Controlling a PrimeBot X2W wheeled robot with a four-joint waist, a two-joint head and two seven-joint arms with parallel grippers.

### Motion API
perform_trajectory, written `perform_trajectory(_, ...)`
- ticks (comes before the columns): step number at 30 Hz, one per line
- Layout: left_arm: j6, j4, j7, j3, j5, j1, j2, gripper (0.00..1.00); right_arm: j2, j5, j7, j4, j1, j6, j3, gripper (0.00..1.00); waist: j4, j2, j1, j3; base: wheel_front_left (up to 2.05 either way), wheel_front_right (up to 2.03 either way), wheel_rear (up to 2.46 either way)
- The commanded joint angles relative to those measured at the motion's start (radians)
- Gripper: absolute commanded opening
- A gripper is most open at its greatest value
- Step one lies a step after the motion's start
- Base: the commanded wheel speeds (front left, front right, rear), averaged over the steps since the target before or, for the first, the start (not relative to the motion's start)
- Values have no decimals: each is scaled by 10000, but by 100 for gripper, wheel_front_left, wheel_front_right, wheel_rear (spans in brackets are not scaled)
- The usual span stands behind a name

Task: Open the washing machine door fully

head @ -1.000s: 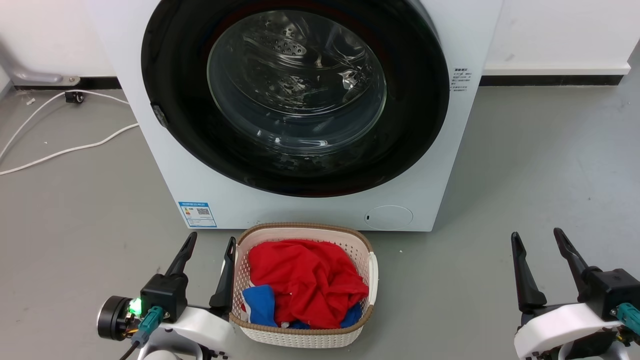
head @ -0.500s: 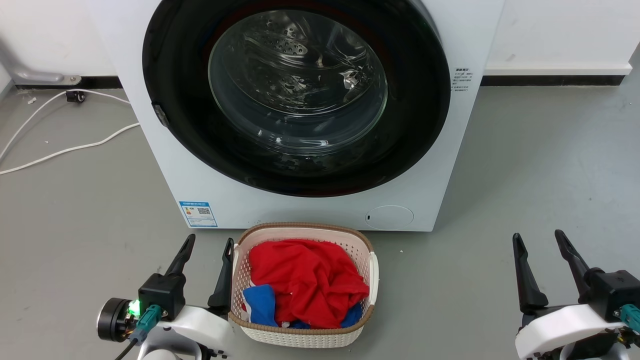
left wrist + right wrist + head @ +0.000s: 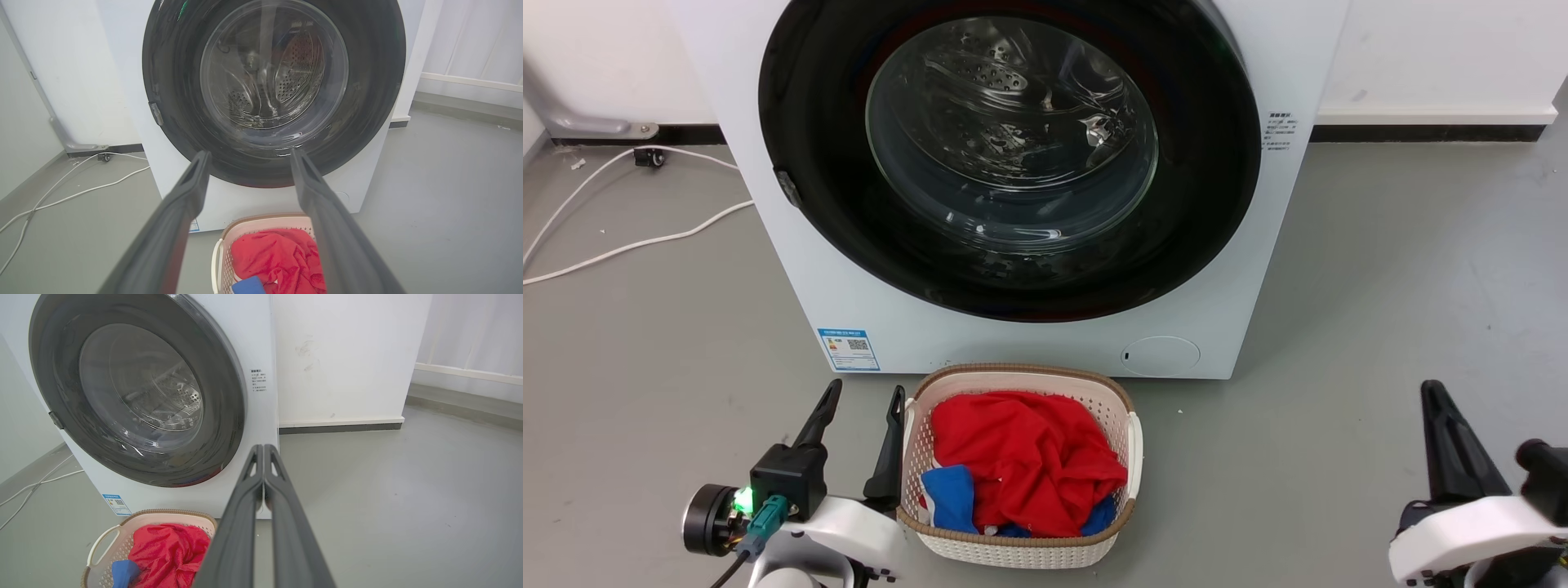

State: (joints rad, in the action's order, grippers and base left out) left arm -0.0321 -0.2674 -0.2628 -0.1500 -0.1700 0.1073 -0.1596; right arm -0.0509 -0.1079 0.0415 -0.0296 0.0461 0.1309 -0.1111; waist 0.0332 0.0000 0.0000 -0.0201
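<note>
Washing machine door shut, flush in the front of the washing machine, directly behind the white laundry basket of red and blue cloth. Left gripper raised well above the basket's height, pointing at the washing machine, fingers spread wide, nothing held. Right gripper well to the right above the grey floor, fingertips pressed together, nothing between them, clear of door and basket.
</note>
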Motion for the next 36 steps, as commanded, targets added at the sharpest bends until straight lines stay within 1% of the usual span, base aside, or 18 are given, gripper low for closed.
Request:
perform_trajectory(1,46,-2,-29,-10,45,92,9,100,6,-249,17,66,-37,-1,-152,0,11,0,0,4,0,0,0)
perform_trajectory(7,74,26,-28,-11,41,103,30,100,6,-1503,30,726,-431,-1,-848,0,43,0,0,23,0,0,0)
perform_trajectory(13,141,148,-28,-26,47,150,75,100,6,-3450,77,1997,-1387,-1,-1766,0,51,0,0,165,0,0,0)
perform_trajectory(14,140,170,-28,-40,51,174,88,100,1,-3585,69,2258,-1569,-1,-1950,0,63,0,0,207,0,0,0)
perform_trajectory(16,164,248,-28,-61,68,218,127,100,0,-4659,-12,2816,-2185,-1,-2337,0,80,0,0,349,0,0,0)
perform_trajectory(17,164,309,-28,-52,67,250,134,100,-36,-4767,-96,3086,-2436,-1,-2516,0,78,0,0,458,0,0,0)
perform_trajectory(18,198,387,-28,-37,71,277,144,100,-28,-5417,-143,3321,-2867,-1,-2767,0,66,0,0,584,0,0,0)
perform_trajectory(22,236,664,-28,-27,98,475,208,100,-20,-7495,-784,4357,-4274,-1,-3480,0,79,0,0,1203,0,0,0)
perform_trajectory(25,196,812,-28,-61,147,791,243,100,-249,-8916,-1477,4954,-5469,0,-3953,0,210,0,0,1757,0,0,0)
perform_trajectory(29,170,954,-28,-129,222,1260,341,100,-628,-10391,-2663,5882,-6912,0,-4455,0,398,0,0,2445,0,0,0)
perform_trajectory(31,168,1022,-28,-143,265,1465,376,100,-853,-10955,-3296,6418,-7624,0,-4689,0,493,0,0,2696,0,0,0)
perform_trajectory(36,109,1163,-28,-155,334,1876,490,100,-1429,-11667,-4740,7604,-9283,0,-4845,0,723,0,0,3197,0,0,0)
